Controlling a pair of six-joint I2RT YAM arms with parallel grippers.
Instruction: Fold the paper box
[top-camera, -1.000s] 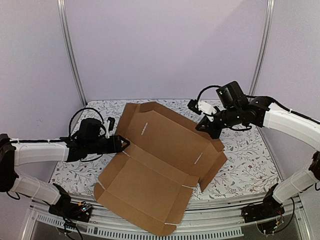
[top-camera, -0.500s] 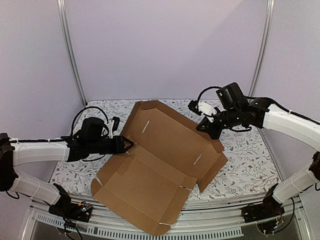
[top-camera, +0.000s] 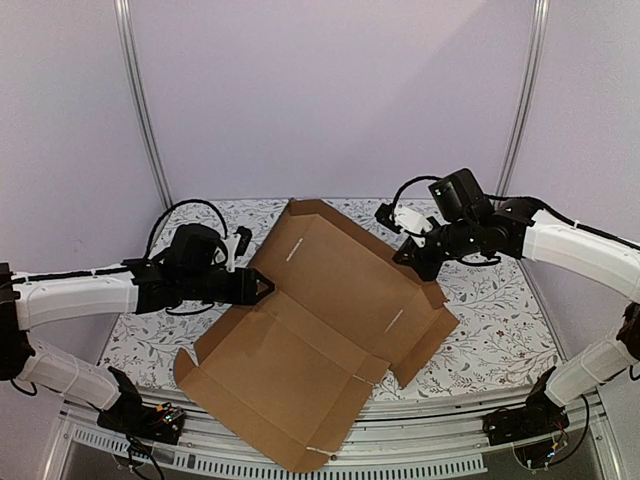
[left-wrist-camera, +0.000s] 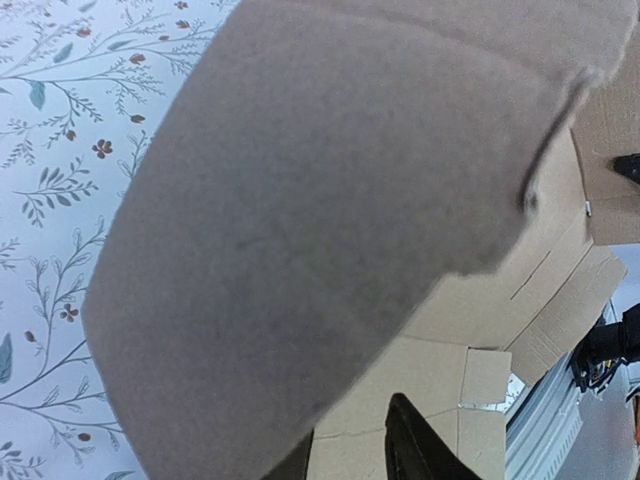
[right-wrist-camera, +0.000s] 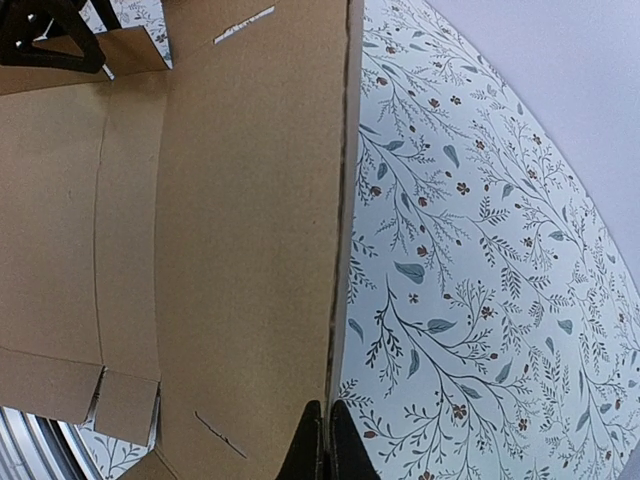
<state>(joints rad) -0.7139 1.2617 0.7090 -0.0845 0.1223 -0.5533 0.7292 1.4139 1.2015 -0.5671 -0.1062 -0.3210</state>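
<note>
The paper box (top-camera: 300, 350) is a large brown die-cut sheet lying open across the table, its back panel tilted up. My left gripper (top-camera: 264, 288) is at the sheet's left edge by the crease, jaws open. In the left wrist view a blurred flap (left-wrist-camera: 300, 200) lies over one finger, and my gripper (left-wrist-camera: 350, 420) has a gap between its fingers. My right gripper (top-camera: 408, 256) is shut on the raised panel's far right edge. In the right wrist view that thin edge of the box (right-wrist-camera: 200, 200) runs straight down between the closed fingers of my gripper (right-wrist-camera: 328, 405).
A floral tablecloth (top-camera: 480, 320) covers the table. The sheet's near corner overhangs the metal front rail (top-camera: 450, 465). Upright frame posts (top-camera: 145, 110) stand at the back corners before a plain wall.
My left gripper has moved right, pushing the sheet's left edge. The back panel stands steeper and the near panel has slid left. My right gripper has kept its hold.
</note>
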